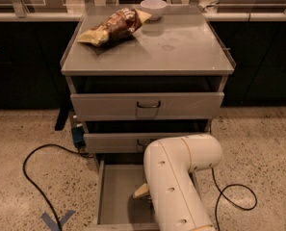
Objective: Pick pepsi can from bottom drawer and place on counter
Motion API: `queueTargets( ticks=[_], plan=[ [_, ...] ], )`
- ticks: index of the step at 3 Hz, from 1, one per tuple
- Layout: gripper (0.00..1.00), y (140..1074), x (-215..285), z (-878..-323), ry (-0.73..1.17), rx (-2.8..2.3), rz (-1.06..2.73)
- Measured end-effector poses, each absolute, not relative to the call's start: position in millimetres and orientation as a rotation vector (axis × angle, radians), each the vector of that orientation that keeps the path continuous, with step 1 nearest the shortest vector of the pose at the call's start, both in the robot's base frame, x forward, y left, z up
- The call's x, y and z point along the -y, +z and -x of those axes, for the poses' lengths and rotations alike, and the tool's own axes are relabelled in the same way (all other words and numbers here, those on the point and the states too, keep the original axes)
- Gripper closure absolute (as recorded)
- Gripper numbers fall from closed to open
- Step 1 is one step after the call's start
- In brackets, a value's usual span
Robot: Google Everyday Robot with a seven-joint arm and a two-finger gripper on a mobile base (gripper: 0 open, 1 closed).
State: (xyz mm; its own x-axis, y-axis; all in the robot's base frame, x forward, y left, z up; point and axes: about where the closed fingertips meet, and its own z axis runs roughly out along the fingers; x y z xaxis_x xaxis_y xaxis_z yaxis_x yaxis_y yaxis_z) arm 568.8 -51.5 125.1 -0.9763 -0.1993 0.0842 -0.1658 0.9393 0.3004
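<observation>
Speckled pale flooring surrounds a grey metal cabinet that stands in front of dark cabinets topped by a long pale ledge. In the single camera view, the counter is the cabinet's broad flat top, faintly smudged. A yellow-and-brown chip bag lies at its rear left, and a white bowl sits at the back edge just beside the bag's far end. Below the counter are two grey drawer fronts. The upper one carries a dark loop handle, and the lower one is partly covered by the robot. The bottom drawer is pulled out toward the camera, with its bare grey floor and low left wall showing. The robot's bulky white arm bends down over the right part of this drawer and blocks much of it. The gripper is down inside the bottom drawer, and only a pale tan tip pokes out from behind the arm's left edge. Whether it is open, closed or has hold of anything cannot be told. The pepsi can is not visible, and the part of the drawer behind the arm is hidden. A black cable loops across the floor to the left, near a small blue object at the cabinet's side. Another cable curls on the right, and blue tape marks the floor at lower left.
</observation>
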Motion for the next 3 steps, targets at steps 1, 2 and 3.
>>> queueTargets(
  ticks=[1,2,3],
  plan=[
    [0.0,122,41,-562,-0.432,2.967,-0.319],
    [0.0,120,26,-564,-0.437,2.947,-0.335],
    [0.0,117,12,-573,-0.433,2.933,-0.335]
  ],
)
